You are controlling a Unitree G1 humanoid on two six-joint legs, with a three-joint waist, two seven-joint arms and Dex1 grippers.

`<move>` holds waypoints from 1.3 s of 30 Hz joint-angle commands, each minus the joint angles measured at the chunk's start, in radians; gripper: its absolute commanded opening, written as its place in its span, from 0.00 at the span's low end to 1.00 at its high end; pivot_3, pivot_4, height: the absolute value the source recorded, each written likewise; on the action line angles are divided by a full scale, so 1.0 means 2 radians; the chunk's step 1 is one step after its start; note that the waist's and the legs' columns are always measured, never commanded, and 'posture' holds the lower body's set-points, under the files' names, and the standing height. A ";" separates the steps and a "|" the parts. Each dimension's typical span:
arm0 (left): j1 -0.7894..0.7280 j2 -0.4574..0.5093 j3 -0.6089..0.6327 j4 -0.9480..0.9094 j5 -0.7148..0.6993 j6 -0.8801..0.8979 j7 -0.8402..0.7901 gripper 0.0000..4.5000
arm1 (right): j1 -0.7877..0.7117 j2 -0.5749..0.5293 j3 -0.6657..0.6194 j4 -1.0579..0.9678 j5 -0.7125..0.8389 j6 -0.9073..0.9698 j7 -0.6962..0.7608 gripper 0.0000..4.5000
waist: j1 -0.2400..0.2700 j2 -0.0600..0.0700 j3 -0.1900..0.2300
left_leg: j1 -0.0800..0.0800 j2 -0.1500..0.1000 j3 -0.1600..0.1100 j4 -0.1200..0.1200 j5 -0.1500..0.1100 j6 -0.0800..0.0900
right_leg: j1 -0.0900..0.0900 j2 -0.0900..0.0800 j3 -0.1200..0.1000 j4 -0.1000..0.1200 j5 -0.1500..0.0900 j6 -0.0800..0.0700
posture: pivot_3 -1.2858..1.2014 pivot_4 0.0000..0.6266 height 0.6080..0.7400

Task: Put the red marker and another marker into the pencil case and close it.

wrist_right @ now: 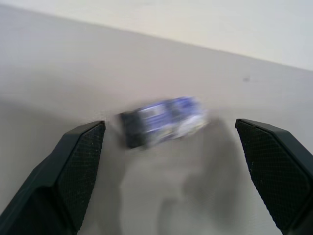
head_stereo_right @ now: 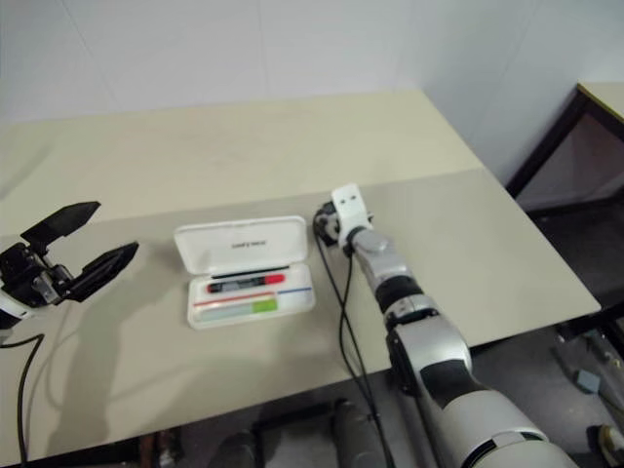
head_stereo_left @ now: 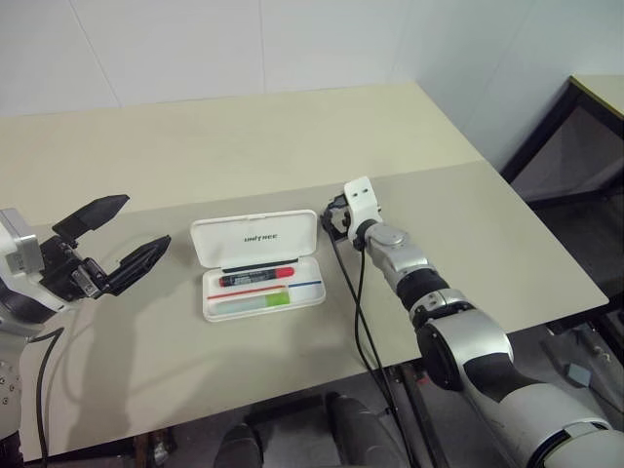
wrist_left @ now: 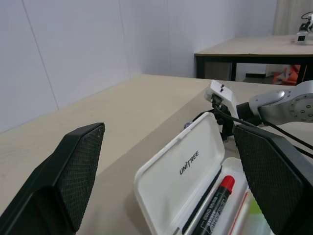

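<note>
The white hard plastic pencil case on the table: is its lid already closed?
No, the white hard plastic pencil case lies open, its lid tilted up, with the red-capped black marker and the lime-green marker visible inside.

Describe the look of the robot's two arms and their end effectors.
The right arm is built of silver-grey rounded segments with black joint rings; a black cable runs alongside it, and a white camera housing sits at the wrist. The left end effector has two black, wedge-shaped fingers with finely textured pads, on a black mount with a grey-white wrist. The right end effector has the same black textured fingers.
</note>
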 commanded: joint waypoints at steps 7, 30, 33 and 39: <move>-0.010 0.004 -0.003 0.006 0.003 -0.012 0.000 0.99 | 0.017 -0.032 -0.009 0.017 -0.014 0.012 0.020 1.00 | 0.015 -0.004 -0.002 | 0.002 0.000 0.000 -0.001 -0.005 -0.005 | -0.008 0.001 0.001 0.020 -0.008 0.023 | 0.52 0.24 1.00; -0.020 0.009 -0.011 0.011 -0.004 -0.008 -0.020 1.00 | 0.037 -0.033 0.001 -0.021 -0.023 0.041 0.074 0.37 | 0.018 -0.001 -0.001 | 0.004 0.001 0.000 -0.003 -0.006 -0.007 | -0.008 0.001 0.001 0.021 -0.013 0.021 | 0.52 0.24 1.00; -0.023 0.014 -0.010 0.017 -0.003 -0.006 -0.031 1.00 | 0.039 -0.035 0.000 -0.028 -0.023 0.038 0.073 0.37 | 0.019 -0.001 -0.001 | 0.004 0.001 0.000 -0.003 -0.006 -0.007 | -0.008 0.001 0.001 0.021 -0.013 0.021 | 0.52 0.24 1.00; -0.060 0.038 -0.028 0.049 -0.004 -0.004 -0.065 1.00 | 0.022 -0.053 -0.009 -0.032 -0.023 0.021 0.056 0.37 | 0.024 -0.001 -0.001 | 0.004 0.001 0.000 -0.003 -0.006 -0.007 | -0.008 0.001 0.001 0.022 -0.013 0.021 | 0.52 0.24 1.00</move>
